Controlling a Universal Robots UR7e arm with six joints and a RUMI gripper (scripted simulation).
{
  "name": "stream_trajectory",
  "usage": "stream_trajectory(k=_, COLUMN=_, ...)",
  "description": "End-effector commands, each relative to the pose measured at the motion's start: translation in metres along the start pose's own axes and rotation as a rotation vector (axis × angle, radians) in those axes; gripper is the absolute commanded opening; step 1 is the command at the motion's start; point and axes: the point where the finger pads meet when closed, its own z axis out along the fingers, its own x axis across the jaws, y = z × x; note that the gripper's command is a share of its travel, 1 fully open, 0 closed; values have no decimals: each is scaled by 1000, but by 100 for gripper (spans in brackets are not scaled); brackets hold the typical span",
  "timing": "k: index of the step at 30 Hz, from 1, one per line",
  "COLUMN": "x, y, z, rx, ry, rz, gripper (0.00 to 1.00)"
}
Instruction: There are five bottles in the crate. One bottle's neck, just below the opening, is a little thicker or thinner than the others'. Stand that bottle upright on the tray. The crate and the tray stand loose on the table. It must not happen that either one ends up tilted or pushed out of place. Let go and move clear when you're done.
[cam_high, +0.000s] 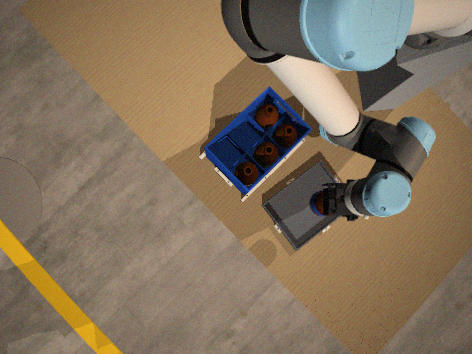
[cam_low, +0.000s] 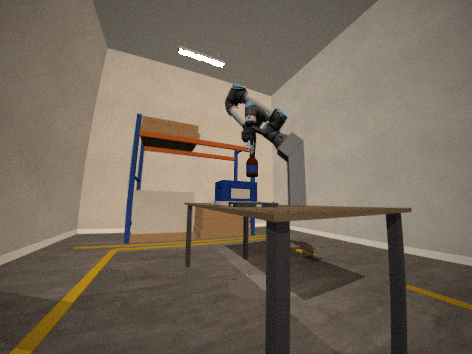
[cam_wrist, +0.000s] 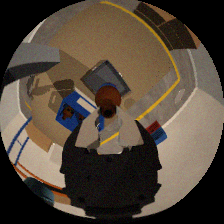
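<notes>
My gripper (cam_high: 322, 201) is shut on the neck of a brown bottle (cam_low: 252, 166) with a blue label. The bottle hangs upright, well above the table, over the right part of the dark grey tray (cam_high: 301, 204). In the wrist view the bottle (cam_wrist: 108, 98) shows between my fingers, with the tray (cam_wrist: 105, 78) below it. The blue crate (cam_high: 257, 139) stands to the left of the tray and holds several brown bottles (cam_high: 266, 115); its two left compartments are empty.
The crate (cam_low: 235, 191) and tray (cam_low: 252, 203) sit near the far end of the wooden table (cam_low: 300, 215). The arm's base column (cam_low: 296, 170) rises behind the table. A blue and orange shelf rack (cam_low: 175, 165) stands against the back wall.
</notes>
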Motion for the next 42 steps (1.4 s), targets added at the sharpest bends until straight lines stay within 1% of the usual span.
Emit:
stream_trajectory(k=1, x=0, y=0, z=1, rx=0, ry=1, rz=0, gripper=0)
stream_trajectory(k=17, x=0, y=0, z=18, rx=0, ry=1, rz=0, gripper=0)
stream_trajectory(k=31, x=0, y=0, z=52, rx=0, ry=1, rz=0, gripper=0)
stream_trajectory(k=33, x=0, y=0, z=52, rx=0, ry=1, rz=0, gripper=0)
stream_trajectory(k=42, x=0, y=0, z=78, rx=0, ry=1, rz=0, gripper=0)
